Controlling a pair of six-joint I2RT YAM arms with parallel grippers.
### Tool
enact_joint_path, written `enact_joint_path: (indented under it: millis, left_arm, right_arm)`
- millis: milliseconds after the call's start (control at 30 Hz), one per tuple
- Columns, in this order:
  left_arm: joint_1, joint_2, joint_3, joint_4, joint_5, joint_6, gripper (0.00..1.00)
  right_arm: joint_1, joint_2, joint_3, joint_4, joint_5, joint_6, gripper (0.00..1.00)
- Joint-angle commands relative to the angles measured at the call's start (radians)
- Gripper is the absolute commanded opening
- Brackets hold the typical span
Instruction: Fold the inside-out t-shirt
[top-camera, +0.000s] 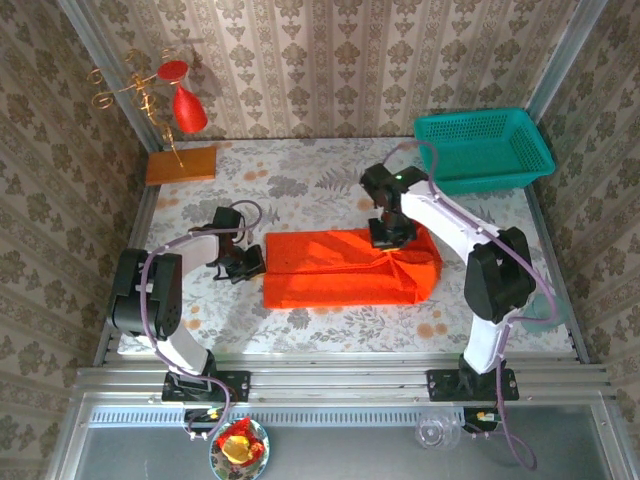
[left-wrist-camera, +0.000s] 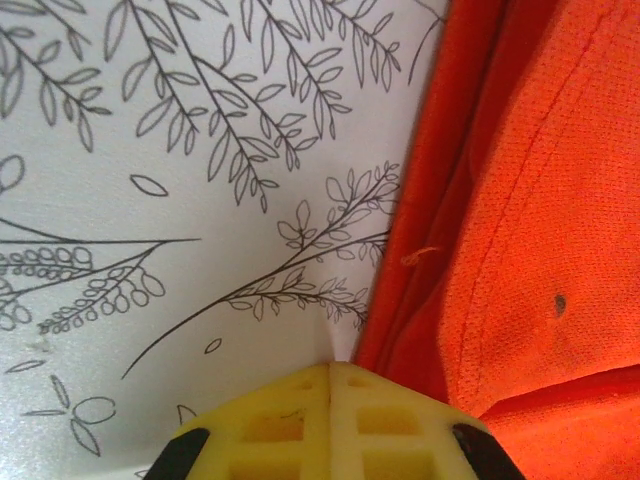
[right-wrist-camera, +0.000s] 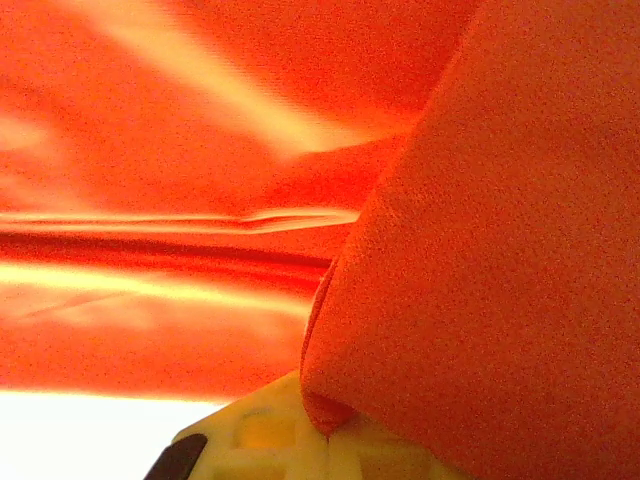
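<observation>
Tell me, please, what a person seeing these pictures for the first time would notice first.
The bright orange-red t-shirt lies folded into a rectangle in the middle of the flower-patterned table. The right gripper pinches a fold near its right end, and the left gripper sits shut at its left edge. A teal basket stands at the far right corner, a red ornament at the far left.

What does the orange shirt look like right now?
The t-shirt is bright orange-red, soft knit cloth with stitched seams showing. It lies folded into a wrinkly rectangle on the flowery table. The right gripper seems to pinch a fold near its right end; the shut left gripper sits at its left edge.
</observation>
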Motion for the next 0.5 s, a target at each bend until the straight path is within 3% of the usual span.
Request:
enact_joint_path:
  millis: [0, 233, 467]
  left_arm:
    - [-0.025, 0.039, -0.02, 0.078, 0.06, -0.031, 0.0]
    - [-0.037, 0.036, -0.037, 0.108, 0.077, -0.035, 0.0]
    - [-0.046, 0.047, -0.036, 0.113, 0.079, -0.03, 0.0]
  right_arm:
    - [0.065, 0.065, 0.079, 0.034, -0.176, 0.06, 0.0]
    - [0.191, 0.212, 0.259, 0.066, -0.274, 0.112, 0.0]
    - [0.229, 0.348, 0.408, 0.052, -0.311, 0.133, 0.0]
